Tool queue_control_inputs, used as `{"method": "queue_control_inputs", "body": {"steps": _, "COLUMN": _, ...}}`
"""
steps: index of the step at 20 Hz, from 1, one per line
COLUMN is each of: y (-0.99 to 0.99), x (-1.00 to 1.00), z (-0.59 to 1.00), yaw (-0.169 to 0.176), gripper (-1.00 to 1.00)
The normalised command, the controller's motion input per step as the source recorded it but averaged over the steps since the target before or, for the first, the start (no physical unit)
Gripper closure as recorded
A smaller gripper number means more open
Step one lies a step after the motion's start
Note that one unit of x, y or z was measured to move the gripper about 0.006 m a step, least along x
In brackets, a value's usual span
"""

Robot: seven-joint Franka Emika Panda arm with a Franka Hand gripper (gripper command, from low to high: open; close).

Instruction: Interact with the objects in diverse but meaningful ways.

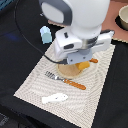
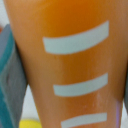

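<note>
1. The arm's white head is being seen low over the placemat (image 1: 75, 95), which is lying on the dark counter (image 1: 15, 50).
2. The tool (image 1: 79, 64) is mostly being hidden by the arm's body; it is closed on the orange carrot.
3. An orange carrot (image 2: 70, 60) with pale stripes is being shown filling the wrist view, very close to the camera; in the exterior view orange is peeking out beside the tool, above a tan round piece (image 1: 70, 70).
4. A fork (image 1: 64, 80) with an orange handle is lying on the placemat just in front of the tan piece.
5. The fish (image 1: 54, 98) is lying nearer the placemat's front edge, apart from the fork.
6. The cup (image 1: 45, 34) is standing on the counter off the placemat's far corner, toward the exterior view's left.
7. A bowl (image 1: 123, 19) is being cut off at the exterior view's right edge.
</note>
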Motion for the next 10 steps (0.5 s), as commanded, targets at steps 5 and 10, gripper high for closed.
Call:
{"method": "queue_control_inputs", "body": {"steps": 5, "y": 0.31, "x": -0.93, "z": 0.46, "yaw": 0.024, "gripper": 1.0}}
{"method": "queue_control_inputs", "body": {"steps": 10, "y": 0.01, "x": -0.82, "z": 0.05, "yaw": 0.0, "gripper": 1.0}}
